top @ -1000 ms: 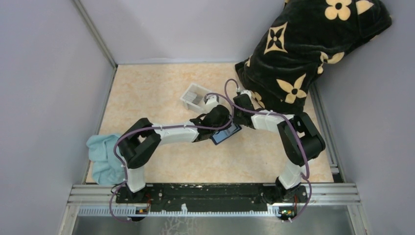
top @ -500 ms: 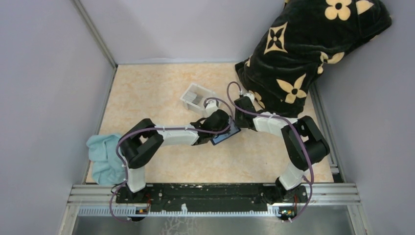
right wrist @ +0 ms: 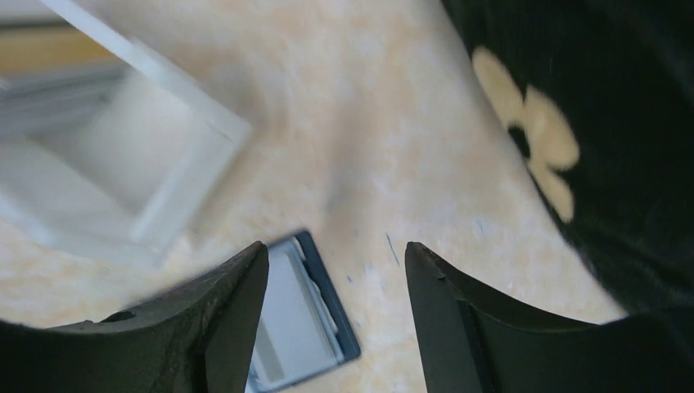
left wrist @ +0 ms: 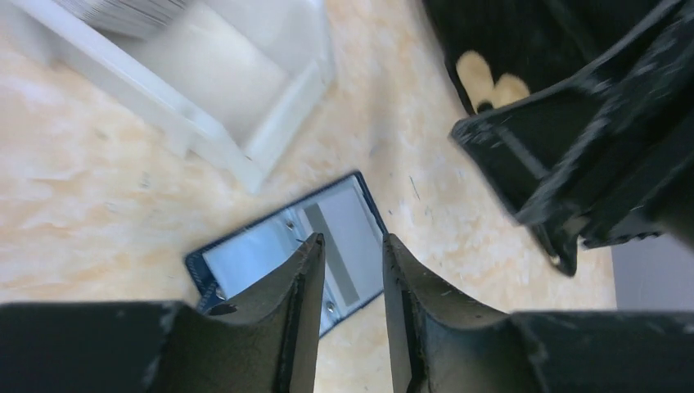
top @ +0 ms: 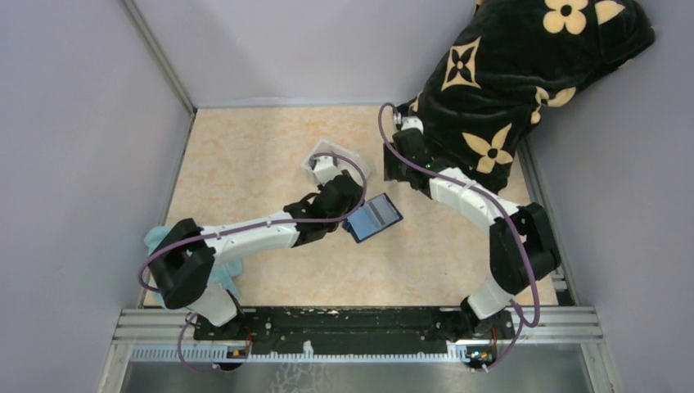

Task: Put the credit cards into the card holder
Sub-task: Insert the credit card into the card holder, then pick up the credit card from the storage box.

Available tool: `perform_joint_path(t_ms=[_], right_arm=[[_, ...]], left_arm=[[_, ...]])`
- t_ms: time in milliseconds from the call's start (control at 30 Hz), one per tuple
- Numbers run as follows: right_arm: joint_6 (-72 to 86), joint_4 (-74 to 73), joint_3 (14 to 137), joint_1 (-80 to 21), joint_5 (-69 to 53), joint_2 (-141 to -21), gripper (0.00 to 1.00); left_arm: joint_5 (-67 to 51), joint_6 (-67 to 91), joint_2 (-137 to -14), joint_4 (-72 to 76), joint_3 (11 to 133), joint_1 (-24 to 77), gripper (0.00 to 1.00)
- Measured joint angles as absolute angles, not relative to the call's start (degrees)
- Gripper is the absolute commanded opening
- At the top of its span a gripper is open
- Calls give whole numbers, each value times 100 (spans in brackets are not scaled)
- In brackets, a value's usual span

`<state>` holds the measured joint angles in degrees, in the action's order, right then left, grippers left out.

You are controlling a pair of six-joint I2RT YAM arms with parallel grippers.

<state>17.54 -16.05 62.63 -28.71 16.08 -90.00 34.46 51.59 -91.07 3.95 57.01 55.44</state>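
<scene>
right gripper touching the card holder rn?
Apart. Top view: the card holder lies open on the table, bare surface between it and the right gripper, whose jaws stand open in the right wrist view.

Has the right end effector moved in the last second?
Yes. The right end effector pulled back from the card holder, toward the table's far edge beside the black blanket.

I read the left arm (top: 245, 233) stretched toward frame centre, with the left pincer (left wrist: 352, 246) narrowly parted and gripping nothing. The right arm (top: 466, 196) reaches toward upper centre, with the right pincer (right wrist: 334, 254) spread wide and gripping nothing.
</scene>
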Motion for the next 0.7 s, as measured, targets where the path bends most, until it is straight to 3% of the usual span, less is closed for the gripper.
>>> perform_joint_path(t_ms=[167,367,700], right_arm=[[1278,-1651,7658,-2919,1288,-9461,68],[766,-1957,9437,-3081,471,-10755,69],[331,-2757,11306,-3514,-622,-12573,64]], left_arm=[[3682,5135,-8630,239,5371,5094,49],[3695,5214,-8416,-104,5022,4427,69],[3382,5531,-8241,-287,4609,3667,68]])
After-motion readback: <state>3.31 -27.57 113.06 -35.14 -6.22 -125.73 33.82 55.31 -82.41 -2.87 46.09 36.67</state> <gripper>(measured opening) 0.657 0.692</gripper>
